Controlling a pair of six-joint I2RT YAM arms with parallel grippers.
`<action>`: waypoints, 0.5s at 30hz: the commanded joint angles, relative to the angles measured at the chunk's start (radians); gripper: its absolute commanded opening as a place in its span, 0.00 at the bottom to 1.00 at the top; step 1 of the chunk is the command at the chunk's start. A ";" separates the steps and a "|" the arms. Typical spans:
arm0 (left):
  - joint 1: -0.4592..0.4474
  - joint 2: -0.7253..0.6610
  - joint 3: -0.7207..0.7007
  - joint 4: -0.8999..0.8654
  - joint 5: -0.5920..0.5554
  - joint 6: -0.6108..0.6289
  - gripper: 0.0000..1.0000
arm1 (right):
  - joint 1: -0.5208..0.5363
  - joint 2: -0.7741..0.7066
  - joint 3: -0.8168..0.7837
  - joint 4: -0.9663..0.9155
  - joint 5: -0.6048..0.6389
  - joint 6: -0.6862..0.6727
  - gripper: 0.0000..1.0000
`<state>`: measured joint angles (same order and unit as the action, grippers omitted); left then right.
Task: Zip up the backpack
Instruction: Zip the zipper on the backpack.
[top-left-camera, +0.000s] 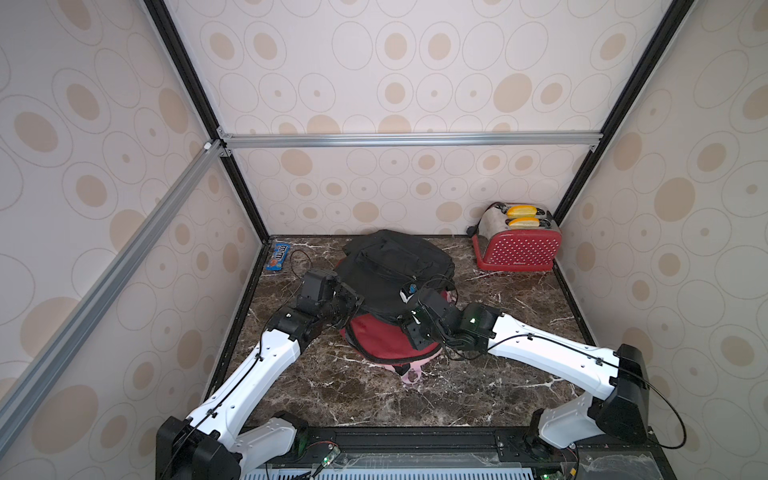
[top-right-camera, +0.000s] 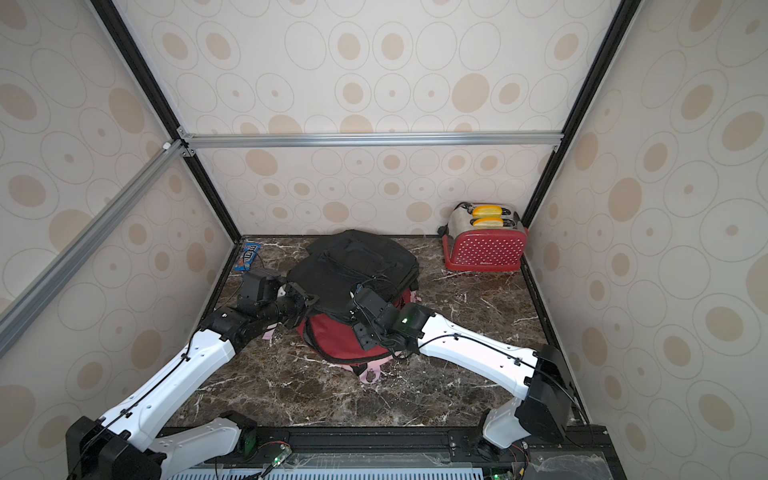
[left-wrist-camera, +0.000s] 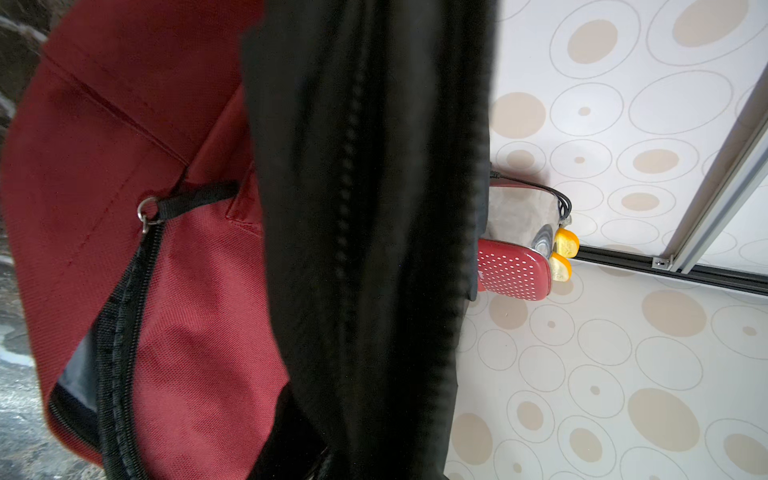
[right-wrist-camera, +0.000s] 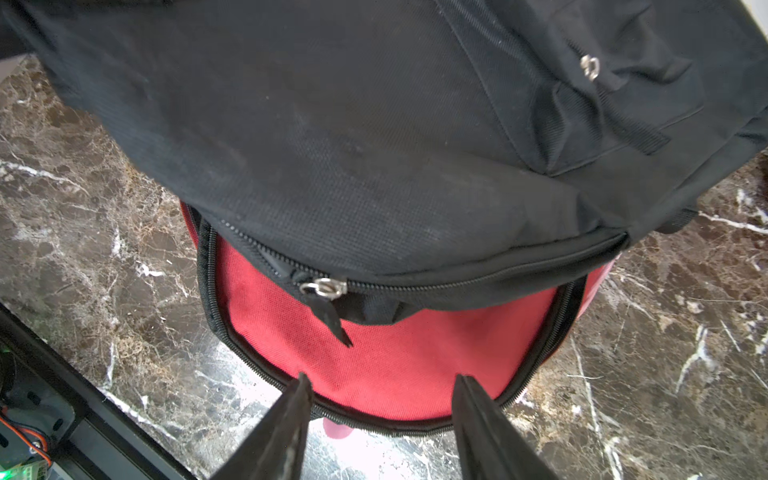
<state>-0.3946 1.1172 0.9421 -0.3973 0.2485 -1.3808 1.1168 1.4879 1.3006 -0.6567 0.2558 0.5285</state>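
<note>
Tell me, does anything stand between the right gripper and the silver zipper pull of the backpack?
Nothing visible does: the open right gripper points at the zipper pull, and only red backpack fabric shows between them.

M&M's logo, blue candy packet (top-left-camera: 278, 257)

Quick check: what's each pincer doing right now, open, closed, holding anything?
Left pincer: shut, apparently clamped on the black edge of the backpack; its tips are hidden.
Right pincer: open, empty, zipper pull just ahead of it.
</note>
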 joint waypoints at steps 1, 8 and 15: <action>-0.007 -0.004 0.066 0.069 0.002 -0.023 0.00 | 0.008 0.023 0.030 0.025 -0.026 -0.014 0.59; -0.010 0.005 0.073 0.078 0.008 -0.031 0.00 | 0.011 0.047 0.029 0.059 -0.051 -0.020 0.58; -0.015 0.001 0.070 0.082 0.012 -0.037 0.00 | 0.011 0.089 0.056 0.085 -0.010 -0.055 0.55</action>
<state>-0.4015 1.1240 0.9562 -0.3786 0.2607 -1.3918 1.1210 1.5555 1.3266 -0.5900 0.2176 0.4995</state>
